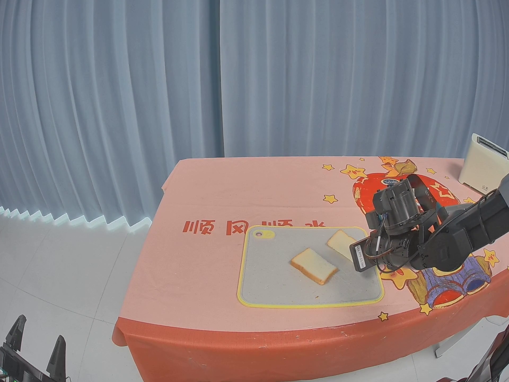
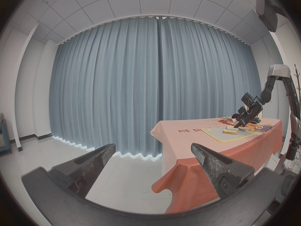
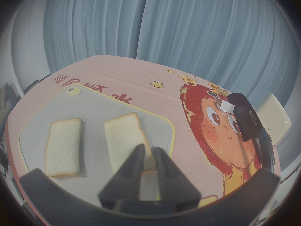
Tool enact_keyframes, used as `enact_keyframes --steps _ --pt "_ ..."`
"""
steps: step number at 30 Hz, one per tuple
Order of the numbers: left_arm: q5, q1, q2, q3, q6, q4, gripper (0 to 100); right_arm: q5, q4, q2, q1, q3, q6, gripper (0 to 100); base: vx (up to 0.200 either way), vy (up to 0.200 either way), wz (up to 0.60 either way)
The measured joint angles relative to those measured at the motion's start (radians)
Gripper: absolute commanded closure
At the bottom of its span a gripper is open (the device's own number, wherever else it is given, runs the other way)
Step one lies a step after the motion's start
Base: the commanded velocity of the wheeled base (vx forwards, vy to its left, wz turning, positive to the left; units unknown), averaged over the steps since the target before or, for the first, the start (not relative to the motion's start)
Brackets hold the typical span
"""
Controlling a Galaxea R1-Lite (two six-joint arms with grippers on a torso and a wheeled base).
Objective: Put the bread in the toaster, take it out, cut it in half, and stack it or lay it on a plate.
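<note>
The right gripper [image 3: 150, 148] has its black wedge-shaped fingers drawn almost together, with only a thin slit between them, at the near end of the nearer pale rectangular half-slice of bread [image 3: 125, 135]. Whether the tips nip its crust cannot be told. The cut looks done, so the step in hand is probably moving the halves. For a clean lift I would come in low along the short end, catch the firmer golden crust rather than the crumb, squeeze lightly and keep the piece level. The crumb is soft, matte and porous, so it will likely dent or tear under a hard pinch. The second half-slice [image 3: 64, 145] lies flat beside it, apart. Both rest on the smooth grey, yellow-rimmed cutting board [image 3: 94, 110], which may slide on the salmon-pink printed tablecloth [image 1: 212, 271]. The boxy cream toaster [image 1: 483, 165] stands at the far right edge. The left gripper [image 2: 153, 149] hangs wide open and empty, off the table.
</note>
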Motion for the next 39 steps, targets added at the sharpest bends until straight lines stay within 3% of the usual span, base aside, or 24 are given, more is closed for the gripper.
enact_keyframes --steps 14,39 --pt "0.000 0.000 0.000 0.000 0.000 0.000 0 -0.004 -0.004 -0.023 0.001 0.013 0.016 100 0.000 0.000 0.00" --pt "0.000 0.000 0.000 0.000 -0.002 0.000 0 0.003 -0.017 -0.248 -0.009 0.074 0.046 100 0.000 0.000 0.00"
